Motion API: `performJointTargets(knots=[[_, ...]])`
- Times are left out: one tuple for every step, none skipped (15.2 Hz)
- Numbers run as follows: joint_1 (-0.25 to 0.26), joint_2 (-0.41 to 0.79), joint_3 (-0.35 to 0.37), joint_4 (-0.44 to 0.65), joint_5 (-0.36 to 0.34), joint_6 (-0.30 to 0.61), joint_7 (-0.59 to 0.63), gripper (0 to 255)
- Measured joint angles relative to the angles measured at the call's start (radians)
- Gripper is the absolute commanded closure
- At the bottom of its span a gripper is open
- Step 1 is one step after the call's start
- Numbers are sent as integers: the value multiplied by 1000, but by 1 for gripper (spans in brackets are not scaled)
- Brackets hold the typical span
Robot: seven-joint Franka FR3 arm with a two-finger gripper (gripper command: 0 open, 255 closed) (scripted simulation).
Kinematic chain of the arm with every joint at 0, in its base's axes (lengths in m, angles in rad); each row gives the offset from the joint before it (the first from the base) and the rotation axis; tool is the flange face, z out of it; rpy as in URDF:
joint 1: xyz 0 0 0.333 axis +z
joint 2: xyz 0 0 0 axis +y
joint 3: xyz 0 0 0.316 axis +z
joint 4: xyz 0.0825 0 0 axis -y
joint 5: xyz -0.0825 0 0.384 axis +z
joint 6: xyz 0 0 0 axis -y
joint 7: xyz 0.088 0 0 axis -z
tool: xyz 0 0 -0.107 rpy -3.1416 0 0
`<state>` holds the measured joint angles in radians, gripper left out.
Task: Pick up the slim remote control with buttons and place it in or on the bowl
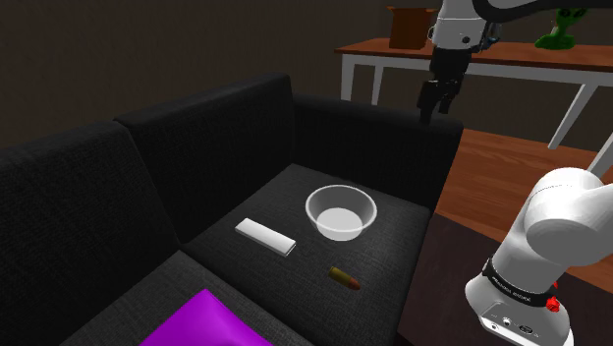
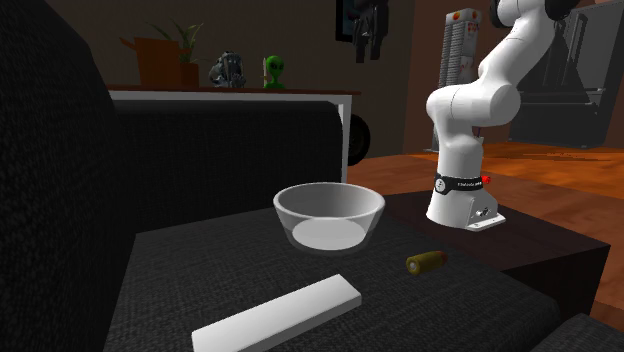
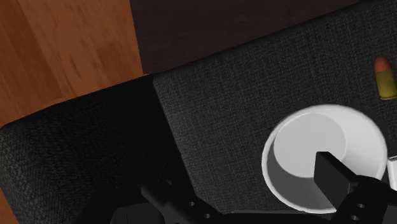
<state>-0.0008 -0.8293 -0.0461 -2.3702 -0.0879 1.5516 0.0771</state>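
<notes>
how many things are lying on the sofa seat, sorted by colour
white: 2 (slim remote, bowl)
brass with a reddish tip: 1 (small cylinder)
purple: 1 (flat item at the shoulder view's lower edge)
total: 4

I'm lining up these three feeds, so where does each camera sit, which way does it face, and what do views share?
Shoulder view: beside and behind the stand, looking down on the sofa seat; shows the arm and raised gripper.
Second exterior view: low on the seat, facing the arm across remote and bowl.
Wrist view: on the hand, looking down at the bowl; shows the black fingers.
Shared: all three show the bowl and a small brown cylinder.
</notes>
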Motion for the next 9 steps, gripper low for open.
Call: performJointTargets(knots=[[0, 0, 0, 0, 0, 0, 0, 0], [3, 10, 4, -2, 4, 11, 5, 0], [8, 25, 12, -11, 11, 33, 15, 0], [14, 42, 23, -19, 21, 55, 27, 0], [18, 66, 29, -22, 26, 80, 34, 0], [24, 79, 39, -32, 34, 103, 44, 0], [32, 105, 54, -35, 46, 129, 61, 0], [40, 133, 67, -30, 56, 150, 75, 0], [45, 156, 76, -34, 63, 176, 85, 0]])
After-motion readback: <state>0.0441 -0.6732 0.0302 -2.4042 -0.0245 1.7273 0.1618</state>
